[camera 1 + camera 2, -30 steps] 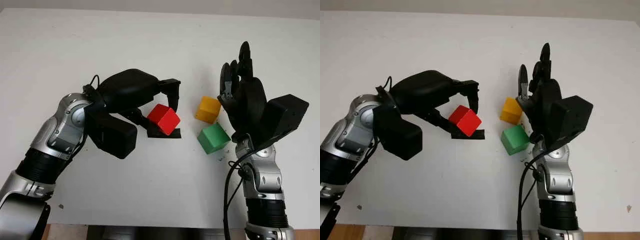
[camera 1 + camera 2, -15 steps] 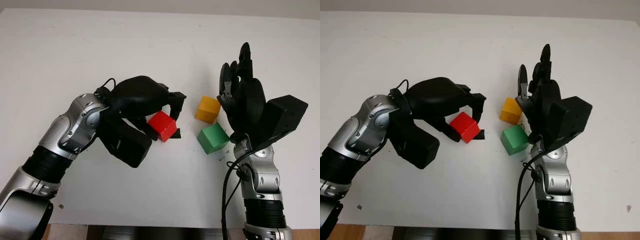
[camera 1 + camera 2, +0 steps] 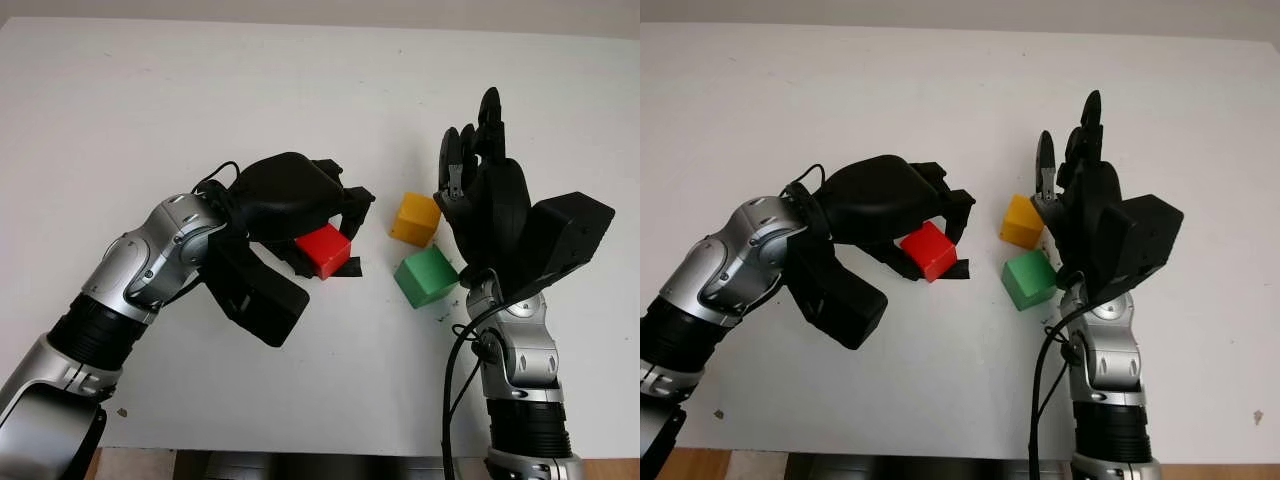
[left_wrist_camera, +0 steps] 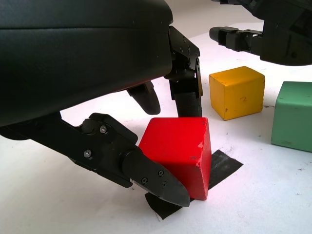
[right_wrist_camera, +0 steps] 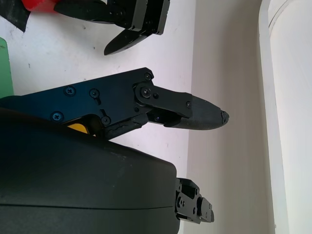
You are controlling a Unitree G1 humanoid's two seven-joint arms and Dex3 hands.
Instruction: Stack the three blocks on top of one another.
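My left hand (image 3: 331,232) is shut on the red block (image 3: 323,250) at the table's middle, fingers on its near and far sides. In the left wrist view the red block (image 4: 178,153) sits with its bottom edge on a black tape mark (image 4: 222,165). To its right, a yellow block (image 3: 415,218) and a green block (image 3: 427,277) sit apart on the table, the green one nearer to me. My right hand (image 3: 472,150) is open, raised upright just right of those two blocks, touching neither.
The white table (image 3: 300,100) stretches wide behind and to both sides of the blocks. Its front edge runs along the bottom of the eye views. A black cable (image 3: 458,370) hangs beside my right forearm.
My left hand has carried the red block slightly down onto the tape mark, with the forearm swinging in. The right hand and the other two blocks have stayed put.
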